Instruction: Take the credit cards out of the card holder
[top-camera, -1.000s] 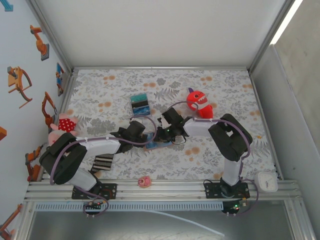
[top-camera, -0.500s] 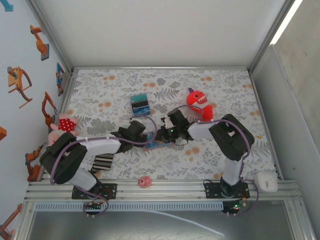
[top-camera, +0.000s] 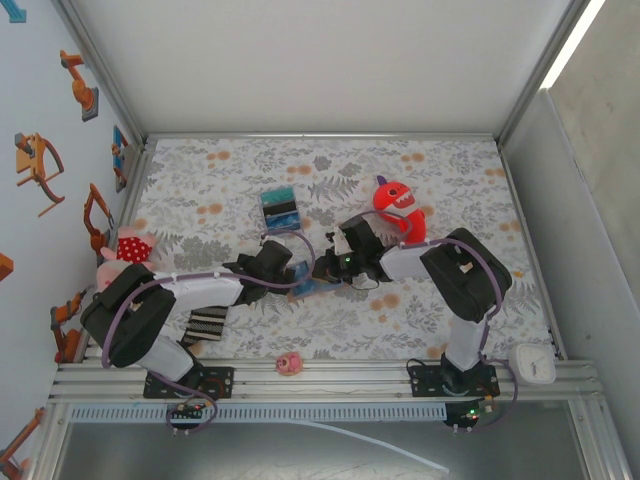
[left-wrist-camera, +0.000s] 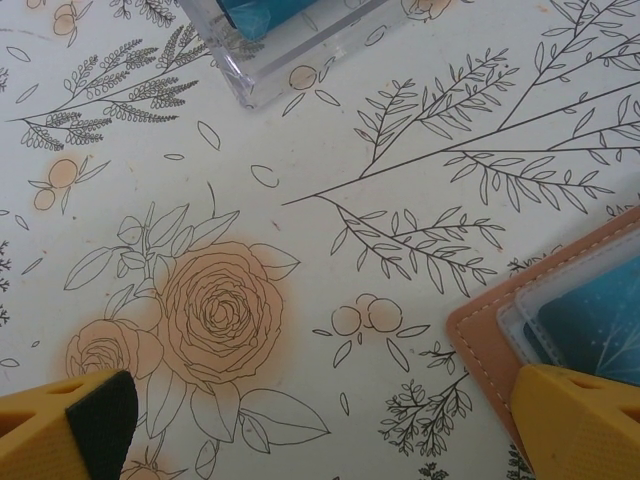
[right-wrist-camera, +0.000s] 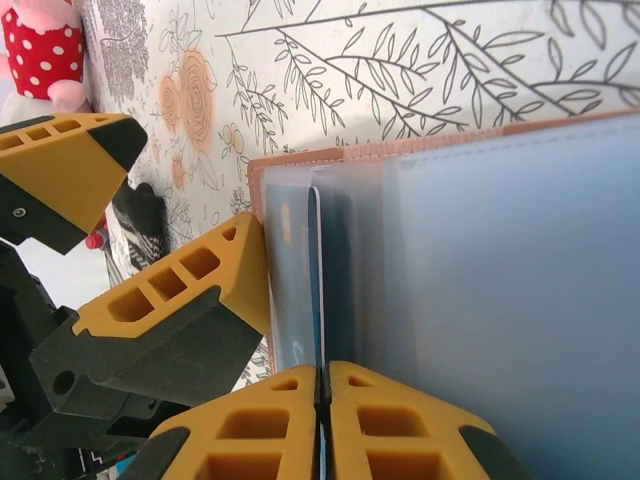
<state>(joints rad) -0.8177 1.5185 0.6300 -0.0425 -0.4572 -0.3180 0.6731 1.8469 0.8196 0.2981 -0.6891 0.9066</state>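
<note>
Right gripper (right-wrist-camera: 322, 420): jaws just narrowed, we find them pinching a card (right-wrist-camera: 318, 280) edge. Holder (right-wrist-camera: 500, 300): open, mid-table, card yet inside; we judge pulling next. Left gripper (left-wrist-camera: 325, 430): wide, one finger at holder's corner.

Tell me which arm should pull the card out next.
Right. The right pincer is shut on a card inside the open card holder; the left pincer stands open, one finger over the holder's corner.
</note>
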